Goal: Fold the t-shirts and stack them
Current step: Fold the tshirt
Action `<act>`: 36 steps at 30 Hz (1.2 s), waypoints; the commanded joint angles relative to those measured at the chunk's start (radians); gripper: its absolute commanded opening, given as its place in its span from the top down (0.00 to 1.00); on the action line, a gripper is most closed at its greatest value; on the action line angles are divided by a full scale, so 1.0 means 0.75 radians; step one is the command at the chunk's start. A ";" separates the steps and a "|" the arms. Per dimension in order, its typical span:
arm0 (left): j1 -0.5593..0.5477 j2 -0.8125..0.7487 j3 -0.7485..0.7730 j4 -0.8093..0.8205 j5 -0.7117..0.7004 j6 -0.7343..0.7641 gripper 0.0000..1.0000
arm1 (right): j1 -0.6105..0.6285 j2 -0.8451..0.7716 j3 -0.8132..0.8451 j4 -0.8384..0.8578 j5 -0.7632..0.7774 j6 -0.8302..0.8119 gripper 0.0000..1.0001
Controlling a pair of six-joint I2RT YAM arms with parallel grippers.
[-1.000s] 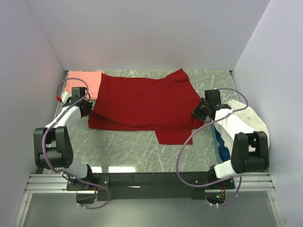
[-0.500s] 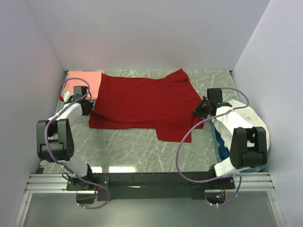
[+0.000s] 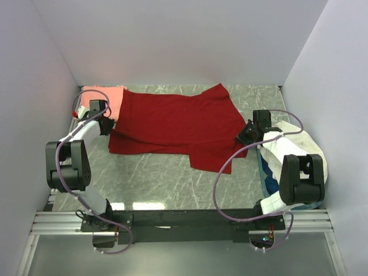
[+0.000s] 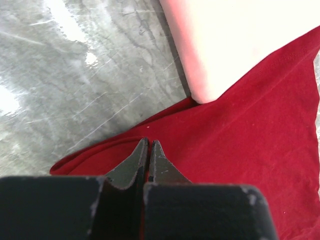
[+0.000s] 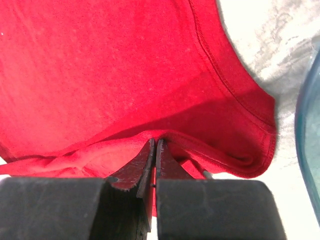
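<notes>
1. The deep red t-shirt [image 3: 175, 123] lies spread and mostly flat across the far half of the table [image 3: 161, 178]. One sleeve reaches toward the far right, and a flap of cloth juts toward the near edge, right of centre.
2. The salmon-pink t-shirt [image 3: 112, 98] sits as a folded block in the far-left corner, touching the red one. In the left wrist view its thick folded edge [image 4: 240, 35] meets the red cloth [image 4: 240, 150] along a slanted line. The red seems to lie over it, though the overlap is hard to read.
3. The left gripper [image 3: 106, 125] is at the red shirt's left edge. Close up, its fingers [image 4: 149, 147] are pressed together with a sliver of red between them, pinching the hem just above the marbled table top [image 4: 75, 75].
4. The right gripper [image 3: 244, 135] is at the shirt's right side. Its fingers [image 5: 154, 146] are closed on a bunched fold of red cloth [image 5: 100, 65], near a stitched hem.
5. Just right of that arm rests a white bundle with a blue edge [image 3: 296, 146].
</notes>
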 commanded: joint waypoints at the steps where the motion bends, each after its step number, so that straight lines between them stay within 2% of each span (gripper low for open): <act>1: -0.004 0.051 0.089 0.027 0.019 0.023 0.99 | -0.018 -0.011 -0.014 0.057 0.004 -0.016 1.00; 6: -0.012 0.104 0.120 0.050 0.056 0.048 0.99 | -0.018 0.004 0.000 0.063 -0.021 -0.028 0.98; 7: -0.012 0.113 0.124 0.064 0.064 0.054 0.99 | -0.016 0.008 0.004 0.063 -0.029 -0.030 0.94; 8: -0.012 0.117 0.124 0.070 0.079 0.060 0.98 | -0.016 0.006 0.009 0.059 -0.033 -0.040 0.81; 9: -0.012 0.121 0.126 0.074 0.087 0.064 0.96 | -0.016 0.008 0.021 0.055 -0.037 -0.044 0.74; 10: -0.012 0.117 0.122 0.084 0.091 0.070 0.88 | -0.018 0.004 0.025 0.049 -0.041 -0.048 0.68; 11: -0.012 0.111 0.118 0.093 0.101 0.074 0.82 | -0.016 0.002 0.031 0.043 -0.041 -0.063 0.56; 12: -0.012 0.088 0.110 0.103 0.103 0.081 0.70 | -0.018 -0.004 0.039 0.026 -0.041 -0.069 0.52; 14: -0.012 0.062 0.088 0.125 0.103 0.083 0.59 | -0.016 -0.029 0.047 0.006 -0.025 -0.085 0.48; 16: -0.010 0.021 0.071 0.123 0.103 0.081 0.48 | -0.016 -0.051 0.052 -0.027 -0.019 -0.091 0.48; 22: -0.012 -0.124 -0.029 0.078 0.038 0.024 0.35 | 0.023 -0.217 -0.040 -0.088 0.051 -0.081 0.48; 25: -0.012 -0.206 -0.112 0.080 0.023 -0.011 0.33 | 0.074 -0.270 -0.108 -0.121 0.095 -0.061 0.49; 31: -0.012 -0.378 -0.295 0.132 0.040 -0.071 0.32 | 0.280 -0.348 -0.229 -0.176 0.235 0.074 0.50; 36: -0.010 -0.488 -0.364 0.130 0.034 -0.065 0.31 | 0.336 -0.381 -0.345 -0.150 0.278 0.150 0.50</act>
